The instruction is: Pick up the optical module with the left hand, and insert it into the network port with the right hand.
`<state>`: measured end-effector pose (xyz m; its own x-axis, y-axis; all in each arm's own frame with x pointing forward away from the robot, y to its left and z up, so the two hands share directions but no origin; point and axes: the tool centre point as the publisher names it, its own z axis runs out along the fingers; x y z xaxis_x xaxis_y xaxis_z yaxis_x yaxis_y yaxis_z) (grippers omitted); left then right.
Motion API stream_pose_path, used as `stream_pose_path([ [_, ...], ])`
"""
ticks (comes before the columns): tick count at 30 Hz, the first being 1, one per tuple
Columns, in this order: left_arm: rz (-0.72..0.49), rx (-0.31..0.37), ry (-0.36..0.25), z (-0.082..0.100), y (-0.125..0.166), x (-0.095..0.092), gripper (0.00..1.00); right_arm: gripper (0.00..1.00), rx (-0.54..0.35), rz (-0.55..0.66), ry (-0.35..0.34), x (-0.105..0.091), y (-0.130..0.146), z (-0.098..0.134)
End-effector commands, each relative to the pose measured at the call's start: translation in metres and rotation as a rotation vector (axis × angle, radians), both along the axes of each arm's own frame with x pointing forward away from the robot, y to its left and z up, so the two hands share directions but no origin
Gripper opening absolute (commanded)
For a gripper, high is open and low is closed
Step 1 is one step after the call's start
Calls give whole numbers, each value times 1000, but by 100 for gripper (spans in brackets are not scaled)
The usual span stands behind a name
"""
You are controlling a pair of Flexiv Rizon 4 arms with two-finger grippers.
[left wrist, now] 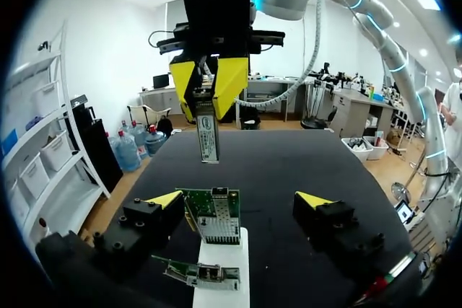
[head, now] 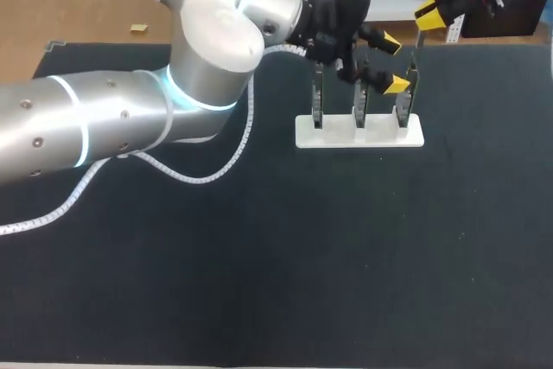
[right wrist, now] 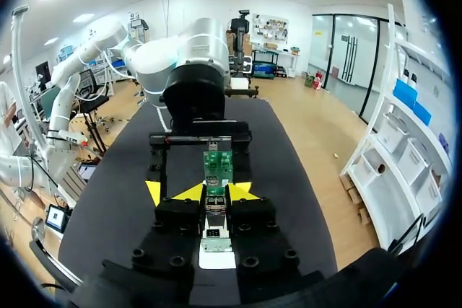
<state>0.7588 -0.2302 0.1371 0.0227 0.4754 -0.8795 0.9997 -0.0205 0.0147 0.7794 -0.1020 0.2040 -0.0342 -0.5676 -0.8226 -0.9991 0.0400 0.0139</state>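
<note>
Black mat covers the table (head: 346, 257) edge to edge; flat, matte, a few pale specks. Tan floor and some of the room show beyond it.

My left arm (head: 104, 123) comes in low across the left half, with a white coiled cable (head: 199, 174) trailing on the mat under it.

White base (head: 359, 134) sits in the far right part of the table. Three cards (head: 359, 105) stand upright in a row on it.

My left claw (head: 394, 63) hangs over the right part of that row, fingers spread wide. The left wrist view shows one green card between them, nearer one finger; I can't tell if it touches.

My right claw (left wrist: 207, 106) is by the far right corner, above the mat, fingers pointing left and slanting down and pinching the optical module (left wrist: 208, 138) from both sides at its top end.

Module: a slim grey bar, long axis vertical, free end toward the table, clear of the mat. It hangs beyond the card row and well apart from the base.
</note>
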Motion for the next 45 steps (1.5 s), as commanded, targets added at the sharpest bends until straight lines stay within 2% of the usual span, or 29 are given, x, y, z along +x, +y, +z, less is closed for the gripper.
stream_pose_path([
  [1,6,16,-5,1,0,-3,100,0,2,-3,-4,-2,0,0],
  [8,-7,64,-28,-1,-2,-2,100,0,0,-7,-3,-3,-1,0],
  [15,-14,78,-21,-3,-2,1,100,0,3,-6,-3,-3,-1,0],
  [19,-18,108,-33,-4,-1,1,100,0,3,-9,-3,-3,-2,-1],
  [31,-25,140,-25,-9,0,2,100,0,4,-9,-4,-3,-2,0],
  [45,-21,145,-15,-11,-2,6,100,0,5,-10,-2,-1,-2,-1],
])
